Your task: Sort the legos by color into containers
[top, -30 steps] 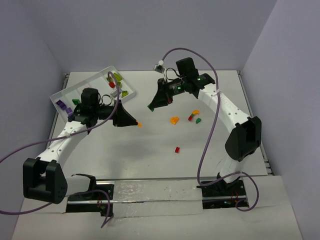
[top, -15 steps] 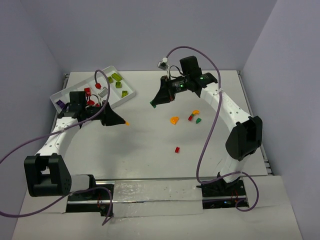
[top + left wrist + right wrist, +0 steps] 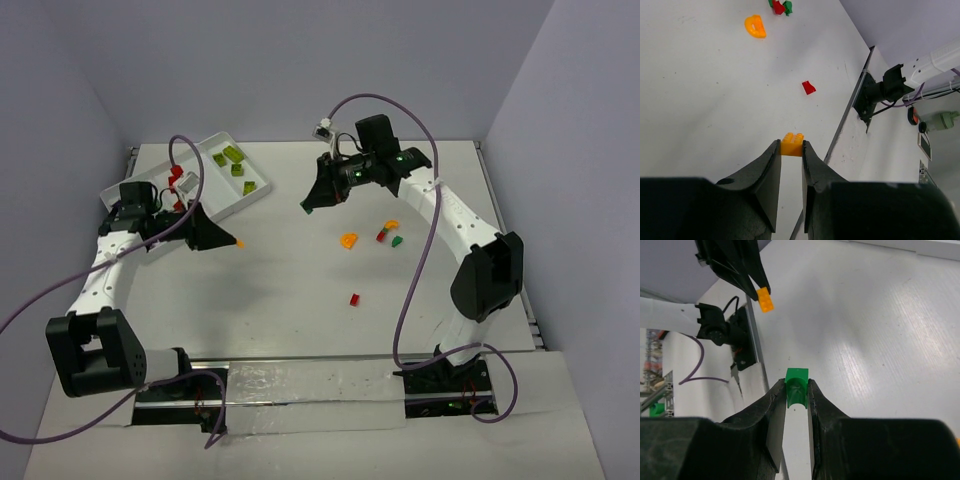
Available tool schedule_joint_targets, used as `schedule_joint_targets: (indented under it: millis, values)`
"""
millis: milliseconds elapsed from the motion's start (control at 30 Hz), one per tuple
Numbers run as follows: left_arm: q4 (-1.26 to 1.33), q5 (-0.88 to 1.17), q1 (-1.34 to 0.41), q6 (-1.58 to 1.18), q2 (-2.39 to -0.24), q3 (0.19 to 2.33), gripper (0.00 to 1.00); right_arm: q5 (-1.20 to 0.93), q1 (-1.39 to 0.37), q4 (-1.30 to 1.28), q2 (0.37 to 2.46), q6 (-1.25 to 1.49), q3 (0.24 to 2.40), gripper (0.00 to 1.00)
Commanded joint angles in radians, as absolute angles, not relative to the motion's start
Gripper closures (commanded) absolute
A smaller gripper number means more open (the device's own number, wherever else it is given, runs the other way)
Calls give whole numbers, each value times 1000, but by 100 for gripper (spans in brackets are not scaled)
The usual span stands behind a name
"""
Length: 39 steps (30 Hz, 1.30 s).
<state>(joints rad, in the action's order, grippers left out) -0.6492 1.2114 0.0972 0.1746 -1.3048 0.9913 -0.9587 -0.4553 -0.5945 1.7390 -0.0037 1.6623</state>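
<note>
Just off the near wall of the tray (image 3: 212,190), my left gripper (image 3: 791,151) is clamped on an orange brick (image 3: 792,144). My right gripper (image 3: 796,392) pinches a green brick (image 3: 796,384) further right. Both are mid-carry, I judge, and each next needs its colour's compartment. My left arm (image 3: 110,270) crowds the tray's left end, and a red brick (image 3: 353,298) and an orange arch (image 3: 348,240) wait loose.

Held: one orange brick (image 3: 792,144), one green brick (image 3: 796,386)
Loose beside tray (image 3: 225,187): two red bricks (image 3: 354,298), two orange pieces (image 3: 348,240), two green pieces (image 3: 397,241)
In tray: four lime bricks (image 3: 238,170), two red ones (image 3: 176,172) showing
</note>
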Motion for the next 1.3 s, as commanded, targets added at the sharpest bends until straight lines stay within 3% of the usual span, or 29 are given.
schedule_joint_targets:
  millis: [0,300,1267]
  values:
    - [-734,1257,138,248,-1273,1060,100,-866,-476,-590,1728,-53,1663,100]
    - [-761,1230,173,242,-1304,1075,100,-802,-489,-596,1754,-87,1647,100]
    - [-450,1043,179,-64,-1335,1056,100,-751,-491,-611,1815,-107,1675,100]
